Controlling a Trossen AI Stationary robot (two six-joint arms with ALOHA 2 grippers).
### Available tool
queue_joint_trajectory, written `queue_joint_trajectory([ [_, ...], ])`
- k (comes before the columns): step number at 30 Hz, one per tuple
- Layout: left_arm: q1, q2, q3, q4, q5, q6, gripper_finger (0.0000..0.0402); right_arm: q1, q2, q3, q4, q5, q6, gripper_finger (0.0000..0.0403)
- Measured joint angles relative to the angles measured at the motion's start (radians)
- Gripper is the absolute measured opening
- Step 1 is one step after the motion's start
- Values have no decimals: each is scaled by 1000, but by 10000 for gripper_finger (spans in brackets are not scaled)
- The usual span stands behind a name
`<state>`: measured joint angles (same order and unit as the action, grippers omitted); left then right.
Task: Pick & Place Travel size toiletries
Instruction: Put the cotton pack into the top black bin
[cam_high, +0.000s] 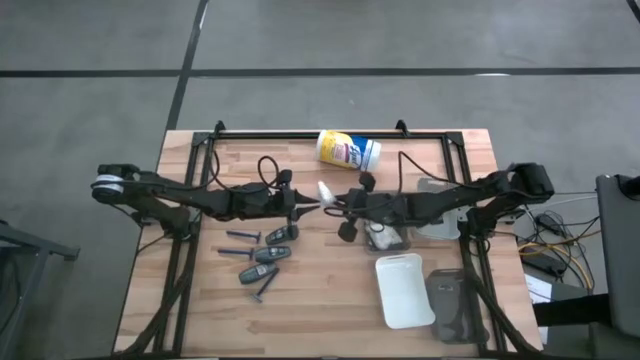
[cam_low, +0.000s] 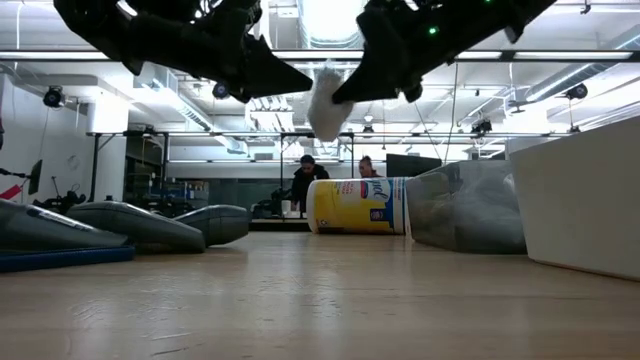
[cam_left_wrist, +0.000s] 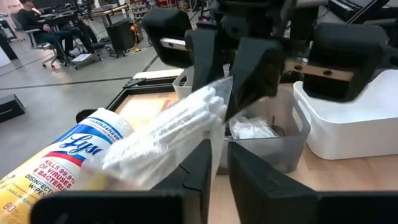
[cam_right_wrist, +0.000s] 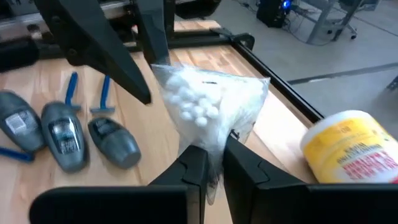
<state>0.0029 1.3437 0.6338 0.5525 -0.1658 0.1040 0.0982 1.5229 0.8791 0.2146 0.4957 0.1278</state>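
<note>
Hanging above table centre, white packet (cam_high: 325, 192) is pinched from one end: left gripper (cam_high: 303, 207) at its 9 o'clock, parted and off it, right gripper (cam_high: 337, 203) at 3 o'clock, narrowed on it. Grey tubes (cam_high: 268, 253) lie at 7 o'clock.

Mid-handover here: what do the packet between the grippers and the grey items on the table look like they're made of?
Packet: thin clear plastic film, glossy and crinkled, with white cotton-like tips showing through; probably cotton swabs. Only the right gripper pinches it. Grey oblong items: seemingly hard moulded plastic, smooth satin sheen with pale labels.
</note>
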Motion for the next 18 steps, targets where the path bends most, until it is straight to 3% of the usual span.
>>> queue_joint_trajectory([
  [7,-2,-2,0,-38,-3,-2,96,0,-117,-1,-207,0,50,33],
  [18,-5,-4,0,-132,-3,-47,99,12,-343,-19,-559,0,193,33],
])
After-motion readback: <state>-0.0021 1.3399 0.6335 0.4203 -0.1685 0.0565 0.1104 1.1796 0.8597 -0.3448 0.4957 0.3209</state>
